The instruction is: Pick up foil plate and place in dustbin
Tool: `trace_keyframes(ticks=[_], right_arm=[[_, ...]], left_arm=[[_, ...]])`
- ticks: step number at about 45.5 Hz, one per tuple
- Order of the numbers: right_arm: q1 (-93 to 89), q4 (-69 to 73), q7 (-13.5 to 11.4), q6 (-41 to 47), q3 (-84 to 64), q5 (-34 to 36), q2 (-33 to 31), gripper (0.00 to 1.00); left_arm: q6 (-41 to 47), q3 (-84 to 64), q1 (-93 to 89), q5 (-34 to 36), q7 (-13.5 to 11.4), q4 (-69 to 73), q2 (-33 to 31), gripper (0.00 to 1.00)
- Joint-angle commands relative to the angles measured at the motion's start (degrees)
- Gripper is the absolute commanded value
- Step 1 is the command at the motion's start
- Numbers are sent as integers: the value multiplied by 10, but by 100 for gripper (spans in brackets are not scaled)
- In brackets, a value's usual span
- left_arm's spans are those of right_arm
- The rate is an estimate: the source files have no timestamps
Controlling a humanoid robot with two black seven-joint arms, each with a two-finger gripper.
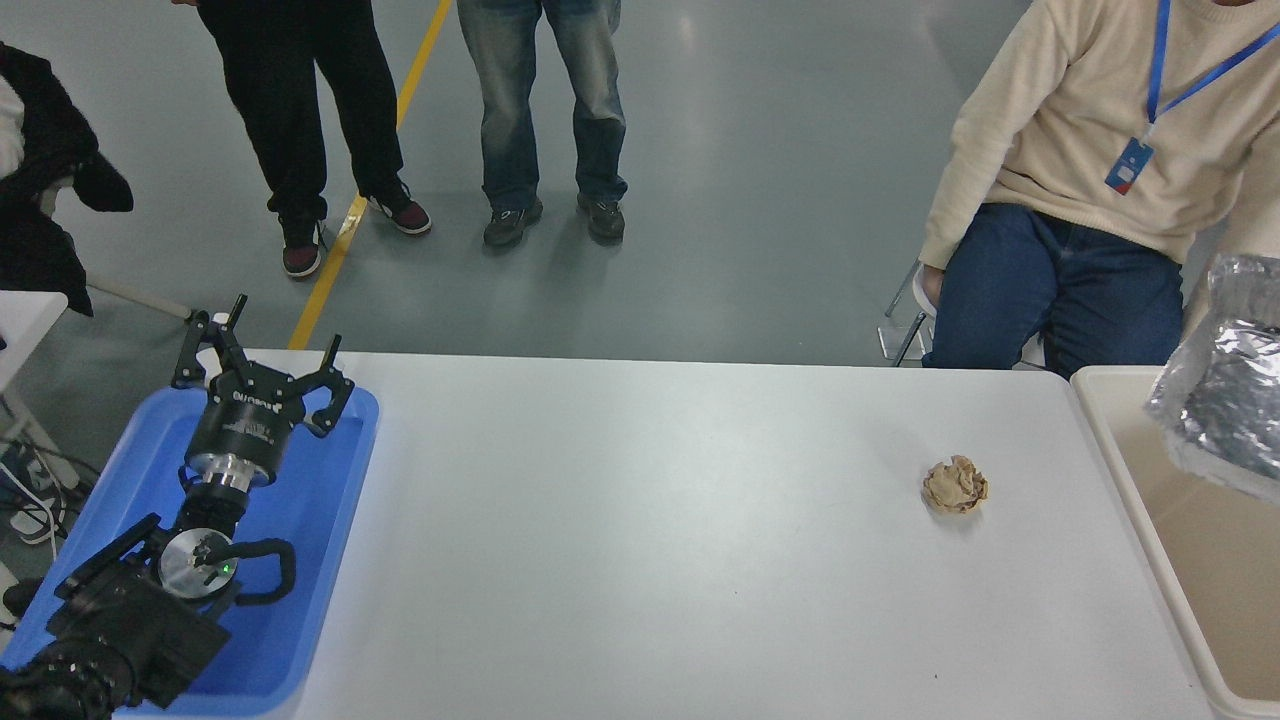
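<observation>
The shiny crinkled foil plate (1225, 385) hangs tilted at the picture's right edge, above the beige dustbin (1120, 470), partly cut off by the frame. The right arm and its gripper are out of view past the right edge, so what holds the plate is hidden. The left gripper (258, 362) is parked at the lower left over the blue tray, fingers spread open and empty.
A crumpled brown paper ball (955, 485) lies on the white table (640, 530) near the dustbin. A shallow blue tray (320, 520) sits at the left under the left arm. A seated person in a cream sweater (1080, 130) and standing people are at the far side.
</observation>
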Motion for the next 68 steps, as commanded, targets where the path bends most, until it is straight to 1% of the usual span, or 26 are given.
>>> trace_keyframes(ticks=[1,13,20,27,39,44,50,54,60,62,65,68], right_arm=[[-38,-53,-2,0,0,-37,-79,0],[-105,-120,-1,0,21,-43,-84,0],[-188,-146,-1,0,82,-43,-84,0],[-304,-168,-1,0,177,-43,-86,0],[-498,-243,0,-136,338,-43,-78,0],[-561,-267,1,-202,379,-43,-54,0],[-613,-299,1,-270,392,-39,-14,0],[-643,-323,0,-317,393,-29,12,0],[-704,-335,0,-448,408,11,49,0],[-720,-342,0,-478,412,24,61,0],[-743,-357,0,-505,419,37,77,0],[-771,-376,0,-513,432,52,88,0]], left_arm=[[0,0,0,0,0,0,1,100],[0,0,0,0,0,0,1,100],[0,0,0,0,0,0,1,100],[0,0,0,0,0,0,1,100],[0,0,0,0,0,0,1,100],[0,0,0,0,0,0,1,100],[0,0,0,0,0,0,1,100],[1,0,0,0,0,0,1,100],[0,0,0,0,0,-1,1,100],[0,0,0,0,0,0,1,100],[0,0,0,0,0,0,1,100],[0,0,0,0,0,0,1,100]])
